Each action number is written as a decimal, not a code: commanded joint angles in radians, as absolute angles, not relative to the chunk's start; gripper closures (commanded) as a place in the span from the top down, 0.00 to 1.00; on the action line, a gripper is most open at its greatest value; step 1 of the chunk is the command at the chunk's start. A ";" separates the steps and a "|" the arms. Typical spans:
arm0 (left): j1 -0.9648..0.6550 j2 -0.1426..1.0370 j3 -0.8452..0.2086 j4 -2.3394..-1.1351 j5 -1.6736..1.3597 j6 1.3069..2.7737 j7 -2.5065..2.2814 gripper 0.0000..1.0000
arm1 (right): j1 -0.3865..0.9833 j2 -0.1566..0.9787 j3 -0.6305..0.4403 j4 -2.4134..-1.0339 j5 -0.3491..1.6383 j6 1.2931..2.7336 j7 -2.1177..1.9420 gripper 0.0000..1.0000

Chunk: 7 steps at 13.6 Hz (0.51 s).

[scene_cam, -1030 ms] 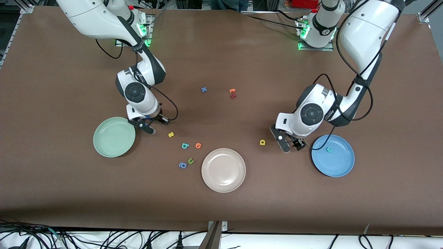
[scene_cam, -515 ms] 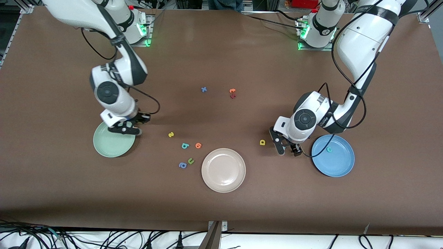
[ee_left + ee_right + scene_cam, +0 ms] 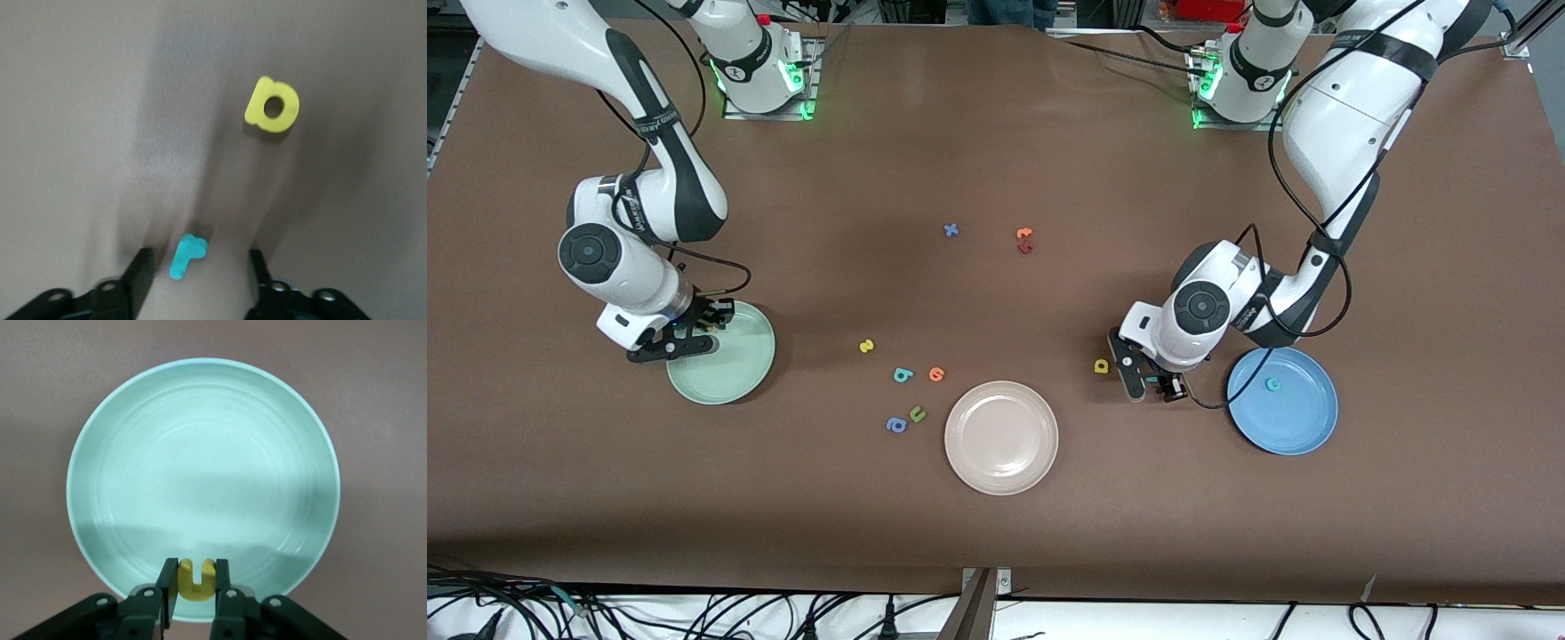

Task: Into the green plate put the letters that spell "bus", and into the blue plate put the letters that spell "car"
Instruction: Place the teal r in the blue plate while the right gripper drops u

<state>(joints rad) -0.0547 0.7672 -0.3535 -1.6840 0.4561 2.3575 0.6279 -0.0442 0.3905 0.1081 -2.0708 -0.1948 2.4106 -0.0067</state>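
- My right gripper (image 3: 196,581) is pinching the small yellow foam "u" (image 3: 196,579) between its fingers, jaws closed on the letter's two sides, and hanging over the rim of the round pale mint-green plate (image 3: 200,467).
- To do this well, I am judging that I should carry the "u" further in over the plate's middle before letting go, so it cannot bounce off the edge.
- My left gripper (image 3: 197,270) is standing with jaws part open astride the tiny teal foam "r" (image 3: 187,255), which is lying on the brown table (image 3: 996,133) between the fingers; I am not gripping it yet.
- Here I should be squeezing evenly and low, as foam this thin may slip.
- The yellow foam "a" (image 3: 271,105) is lying just ahead of those jaws.
- The round blue plate (image 3: 1303,427), with a teal "c" (image 3: 1272,384) in it, is sitting beside my left gripper.
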 commanded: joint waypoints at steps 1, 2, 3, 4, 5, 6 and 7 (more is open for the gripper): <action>-0.064 0.801 -0.356 -1.640 0.476 2.355 0.637 0.49 | -0.048 0.423 0.106 -2.080 -0.195 2.467 -0.025 0.03; -0.064 0.798 -0.357 -1.640 0.477 2.355 0.637 0.33 | -0.048 0.426 0.106 -2.080 -0.195 2.479 -0.025 0.10; -0.061 0.798 -0.357 -1.640 0.480 2.355 0.638 0.19 | -0.048 0.429 0.106 -2.080 -0.195 2.480 -0.023 0.33; -0.060 0.798 -0.357 -1.640 0.482 2.355 0.638 0.05 | -0.048 0.430 0.106 -2.080 -0.195 2.480 -0.023 0.73; -0.063 0.796 -0.357 -1.640 0.483 2.353 0.638 0.00 | -0.048 0.428 0.106 -2.080 -0.195 2.480 -0.025 0.75; -0.063 0.793 -0.357 -1.640 0.486 2.353 0.638 0.00 | -0.048 0.426 0.106 -2.080 -0.195 2.479 -0.023 0.76; -0.063 0.790 -0.357 -1.640 0.486 2.352 0.638 0.00 | -0.048 0.425 0.106 -2.080 -0.195 2.476 -0.017 0.77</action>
<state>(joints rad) -0.0611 0.7717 -0.3581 -1.6691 0.4561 2.3558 0.6284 -0.0441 0.4366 0.1070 -2.0729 -0.1948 2.4674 -0.0070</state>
